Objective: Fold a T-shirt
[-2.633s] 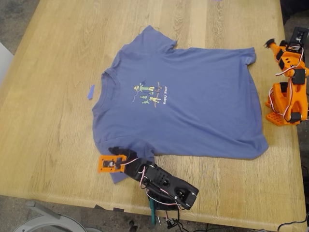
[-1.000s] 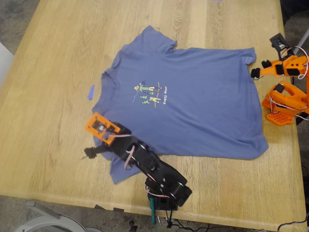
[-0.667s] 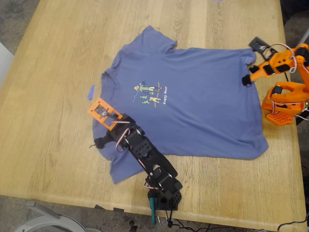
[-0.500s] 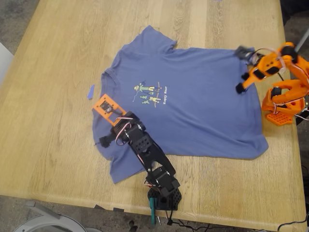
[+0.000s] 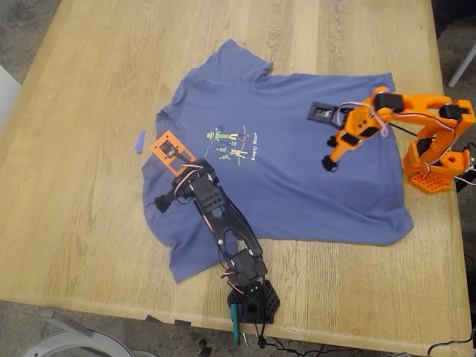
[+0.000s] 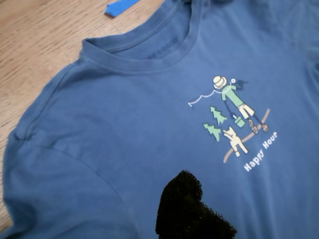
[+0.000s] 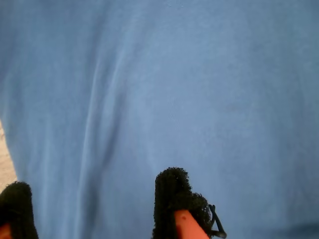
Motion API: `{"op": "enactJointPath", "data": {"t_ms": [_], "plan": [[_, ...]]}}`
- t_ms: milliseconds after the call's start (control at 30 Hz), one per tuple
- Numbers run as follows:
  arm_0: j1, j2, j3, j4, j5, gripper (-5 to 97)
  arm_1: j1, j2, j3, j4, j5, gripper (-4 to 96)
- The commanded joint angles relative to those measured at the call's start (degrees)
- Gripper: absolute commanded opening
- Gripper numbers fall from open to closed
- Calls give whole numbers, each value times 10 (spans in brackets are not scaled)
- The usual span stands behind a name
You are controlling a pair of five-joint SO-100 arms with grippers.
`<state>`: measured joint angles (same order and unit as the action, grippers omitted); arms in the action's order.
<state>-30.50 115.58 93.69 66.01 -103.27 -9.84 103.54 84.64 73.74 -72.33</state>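
T-shirt (image 5: pixel 297 163): flat, chest up on wooden table (image 5: pixel 89 223); long axis runs exterior view's left–right.
First gripper (image 5: pixel 158 206): over shoulder, exterior view's left; opening unclear, holding nothing.
Second gripper (image 7: pixel 94 204): jaws apart, empty, over hem half.

The slate-blue short-sleeved cotton T-shirt (image 5: pixel 297 171) carries a small chest print (image 6: pixel 232 124) of a green-and-yellow cartoon figure with green trees, a brown line and white lettering. It lies on the light tan wooden table (image 5: pixel 82 223) with fine straight grain, where a small bright-blue tape strip (image 5: pixel 140 140) sits beside the collar. My first tool (image 5: pixel 159 204) is black on a black arm with an orange camera plate, and my second tool (image 5: pixel 328 163) is orange with black fuzzy fingertips (image 7: pixel 172 191).
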Motion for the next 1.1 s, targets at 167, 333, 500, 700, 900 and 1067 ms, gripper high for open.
{"op": "enactJointPath", "data": {"t_ms": [167, 333, 500, 700, 900, 1067], "plan": [[8, -13, 96, -119, 25, 671, 6, -42, -33, -59, 3, 357], [18, -71, 119, -229, 29, 667, 13, -104, -79, -93, 2, 357], [20, -142, 103, -318, 27, 666, 14, -183, -172, -97, 3, 355], [-1, -206, 83, -376, 29, 670, 4, -216, -191, -117, 14, 351], [-26, -277, 48, -439, 36, 671, 0, -218, -186, -127, 17, 347], [-37, -345, -9, -483, 34, 668, 5, -216, -189, -126, 15, 343]]}}
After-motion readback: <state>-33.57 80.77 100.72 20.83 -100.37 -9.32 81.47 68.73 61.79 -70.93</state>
